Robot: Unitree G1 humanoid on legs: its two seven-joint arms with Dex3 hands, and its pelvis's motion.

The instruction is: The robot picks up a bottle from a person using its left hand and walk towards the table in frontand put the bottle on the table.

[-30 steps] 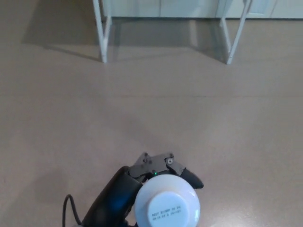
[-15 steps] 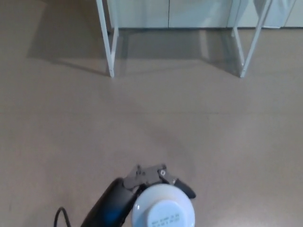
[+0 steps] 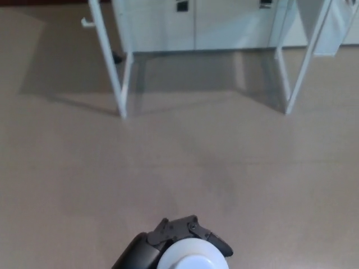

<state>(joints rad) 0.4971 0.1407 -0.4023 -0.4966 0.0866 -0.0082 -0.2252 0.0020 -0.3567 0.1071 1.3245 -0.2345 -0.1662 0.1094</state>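
At the bottom edge of the head view my left hand point(image 3: 168, 244) is shut on the bottle point(image 3: 193, 259), whose round white cap faces the camera. Black fingers point(image 3: 216, 244) curl round the cap's upper side. The bottle's body is hidden below the cap and the picture's edge. The table shows only as white legs point(image 3: 112, 73) at the top left and legs point(image 3: 303, 67) at the top right; its top is out of view. My right hand does not show.
Beige floor point(image 3: 179, 162) lies between me and the table legs. White cabinet fronts point(image 3: 196, 25) stand behind the legs along the top edge. Shadows fall on the floor under the table.
The whole picture has shifted: the table legs have come lower and look larger, and the hand with the bottle has sunk toward the bottom edge. The hold on the bottle is unchanged.
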